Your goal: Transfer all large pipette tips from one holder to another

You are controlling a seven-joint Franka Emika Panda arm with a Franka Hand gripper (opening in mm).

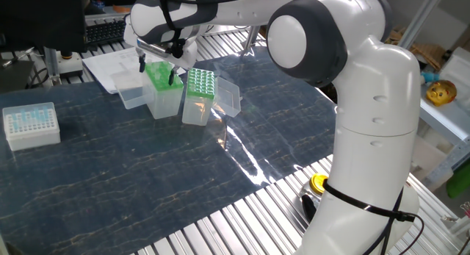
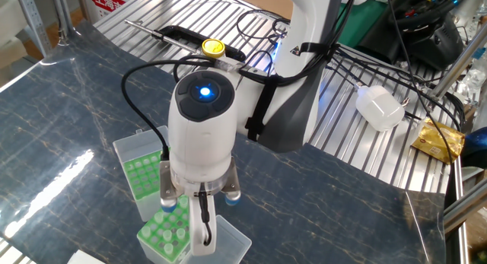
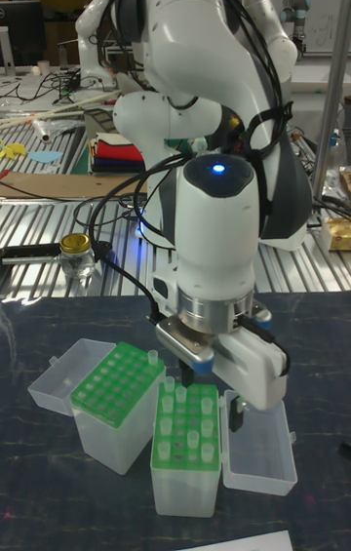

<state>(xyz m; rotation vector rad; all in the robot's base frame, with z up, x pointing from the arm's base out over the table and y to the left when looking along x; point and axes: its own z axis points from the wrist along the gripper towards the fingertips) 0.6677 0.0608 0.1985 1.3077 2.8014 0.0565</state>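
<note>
Two green-topped clear holders stand side by side. My gripper hangs just above the one that carries several large pipette tips standing up out of its holes. The same gripper sits low over that holder's far edge. The hand hides the fingers from above, but they are wide open and hold nothing. The other holder beside it shows rows of pale dots across its top.
Each holder has an open clear lid lying beside it. A white box of small blue tips stands at the table's left end. A yellow-capped jar and cables lie on the slatted metal near the robot base.
</note>
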